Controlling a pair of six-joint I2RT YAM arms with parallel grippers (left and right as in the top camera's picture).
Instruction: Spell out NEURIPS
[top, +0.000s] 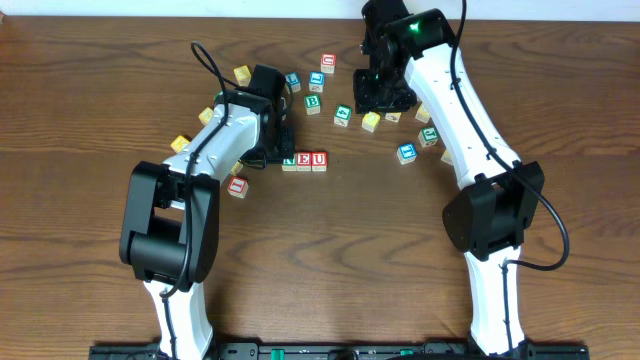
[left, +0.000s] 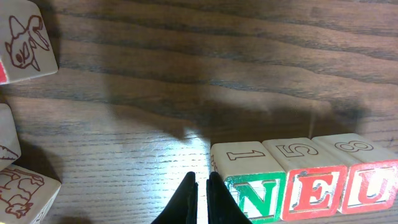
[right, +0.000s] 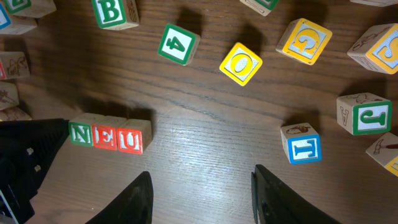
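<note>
Three wooden letter blocks stand in a row on the table: green N (left: 255, 180), red E (left: 311, 179), red U (left: 360, 174). The row shows in the overhead view (top: 303, 160) and the right wrist view (right: 111, 134). My left gripper (left: 202, 190) is shut and empty, its tips just left of the N block. My right gripper (right: 200, 186) is open and empty, high above bare table right of the row. Loose blocks near it: blue I (right: 301, 143), yellow O (right: 240, 63), green 4 (right: 177, 43), green B (right: 115, 12), yellow G (right: 305, 40), green J (right: 359, 114).
More loose blocks lie scattered at the back of the table (top: 330, 75) and to the right (top: 428, 135). Animal-picture blocks (left: 25, 40) sit left of my left gripper. A red block (top: 238, 185) lies right of the left arm.
</note>
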